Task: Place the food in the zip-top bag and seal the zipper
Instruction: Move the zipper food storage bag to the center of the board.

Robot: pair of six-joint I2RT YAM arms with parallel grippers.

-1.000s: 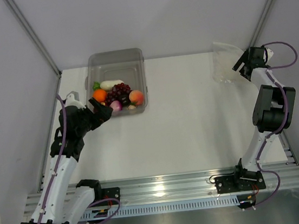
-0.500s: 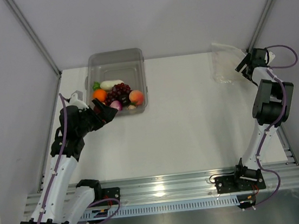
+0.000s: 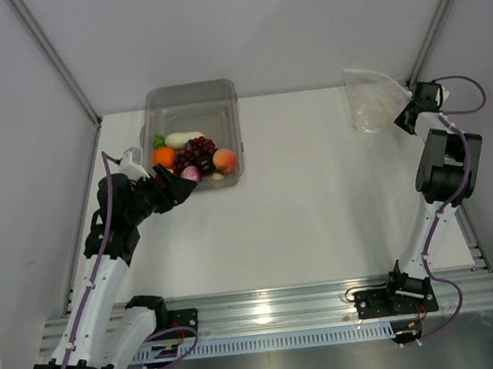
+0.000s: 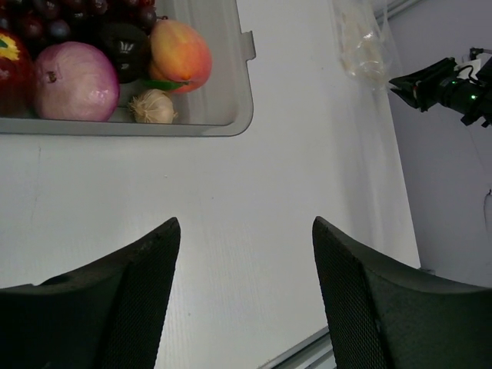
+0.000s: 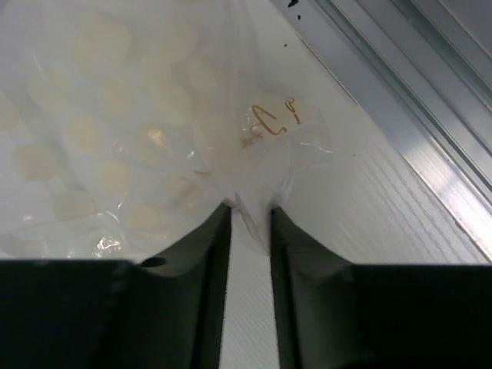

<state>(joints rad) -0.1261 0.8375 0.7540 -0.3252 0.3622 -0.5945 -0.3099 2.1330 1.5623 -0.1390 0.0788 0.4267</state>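
Right end effector (image 3: 406,115) has shifted outward to the zip-top bag (image 3: 369,106) edge. It is clenched on a pinch of plastic, and the bag lies to its left. Left end effector (image 3: 179,185) gapes wide; the food (image 3: 194,157) sits in the bin (image 3: 191,97) just ahead.

No word or number can be read for certain. The one mark is a small brown scribble (image 5: 269,123) on the clear bag (image 5: 115,115), seen from the right wrist. It is a hooked stroke like a C, then a dot and a small loop, on a creased fold just beyond where the right gripper (image 5: 250,219) pinches the plastic. Whether these are letters or digits cannot be told. From the top view the mark is too small to see.
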